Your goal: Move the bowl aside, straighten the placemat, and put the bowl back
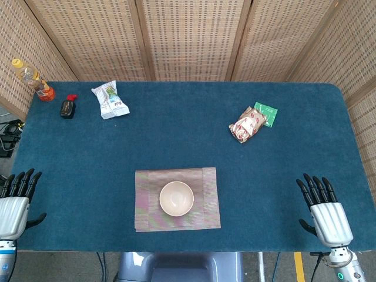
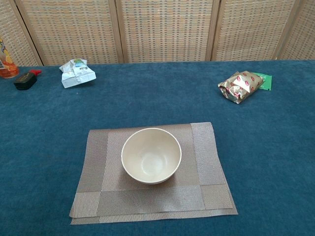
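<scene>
Centrally, between the two robot hands, a cream bowl (image 1: pixel 176 198) is seen upright on a woven grey-brown placemat (image 1: pixel 205 208); the chest view shows its inside holding nothing. The placemat is laid slightly askew on the blue table (image 1: pixel 176 129), its front edge showing a doubled layer in the chest view.

Both hands are shown only in the head view. The left hand (image 1: pixel 14 202) is held at the table's near left corner, fingers spread and pointing away from the robot, nothing held. The right hand (image 1: pixel 324 208) is placed at the near right edge, likewise spread and holding nothing. Bowl and placemat lie well apart from each.

Far beyond the left hand, a white snack packet (image 1: pixel 109 100), a small black object with a red tip (image 1: pixel 68 108) and a bottle of yellow liquid (image 1: pixel 32 79) are grouped near the back edge. In the chest view the bottle is cut off by the frame. Far beyond the right hand, a gold and red foil packet (image 1: pixel 247 124) is seen touching a green packet (image 1: pixel 267 111), partly covering it; the green packet's print cannot be read. Wicker screens (image 1: pixel 188 35) close off the back.
</scene>
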Tool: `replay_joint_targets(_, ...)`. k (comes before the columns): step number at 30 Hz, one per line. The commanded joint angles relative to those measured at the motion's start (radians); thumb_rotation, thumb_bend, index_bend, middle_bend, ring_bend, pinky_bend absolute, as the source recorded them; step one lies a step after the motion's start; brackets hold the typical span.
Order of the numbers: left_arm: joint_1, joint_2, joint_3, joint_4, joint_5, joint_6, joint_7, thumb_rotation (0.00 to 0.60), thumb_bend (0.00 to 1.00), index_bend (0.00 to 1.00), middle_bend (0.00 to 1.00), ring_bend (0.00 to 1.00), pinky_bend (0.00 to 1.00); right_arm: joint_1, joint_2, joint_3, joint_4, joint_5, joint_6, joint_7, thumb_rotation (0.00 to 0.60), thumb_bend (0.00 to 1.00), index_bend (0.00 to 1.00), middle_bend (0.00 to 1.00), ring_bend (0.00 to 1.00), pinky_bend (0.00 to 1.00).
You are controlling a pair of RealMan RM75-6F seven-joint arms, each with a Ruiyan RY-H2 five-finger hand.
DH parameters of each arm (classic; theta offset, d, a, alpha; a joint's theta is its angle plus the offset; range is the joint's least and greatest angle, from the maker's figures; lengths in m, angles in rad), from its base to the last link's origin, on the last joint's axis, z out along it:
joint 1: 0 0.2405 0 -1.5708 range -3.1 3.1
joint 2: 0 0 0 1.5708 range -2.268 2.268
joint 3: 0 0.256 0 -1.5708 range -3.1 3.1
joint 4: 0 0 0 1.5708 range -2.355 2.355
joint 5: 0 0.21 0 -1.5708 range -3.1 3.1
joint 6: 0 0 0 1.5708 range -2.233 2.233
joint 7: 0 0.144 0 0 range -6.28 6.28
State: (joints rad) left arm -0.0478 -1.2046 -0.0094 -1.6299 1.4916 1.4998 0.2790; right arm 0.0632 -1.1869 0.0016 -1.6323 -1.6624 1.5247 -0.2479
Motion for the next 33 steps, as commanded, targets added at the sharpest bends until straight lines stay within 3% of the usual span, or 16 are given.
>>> replay_joint_targets(1,0.001,0.000,0.001,0.000,0.002,0.002,0.001,0.600,0.00,0.00,0.00,0.00,0.00,-0.001,0.002,0.000,-0.001,-0.002,0.003,0.003,0.600,0.02,0.00,0.00,0.00,0.00)
replay_joint_targets(24,-0.012,-0.009,0.003,0.009,0.041,0.005,-0.009,0.600,0.00,0.00,0.00,0.00,0.00,0.001,0.007,0.001,-0.005,0.007,-0.003,0.016,0.600,0.01,0.00,0.00,0.00,0.00)
replay_joint_targets(33,-0.109,-0.047,-0.007,0.025,0.142,-0.071,0.018,0.600,0.00,0.00,0.00,0.00,0.00,0.000,0.016,0.003,-0.012,0.012,-0.002,0.030,0.600,0.01,0.00,0.00,0.00,0.00)
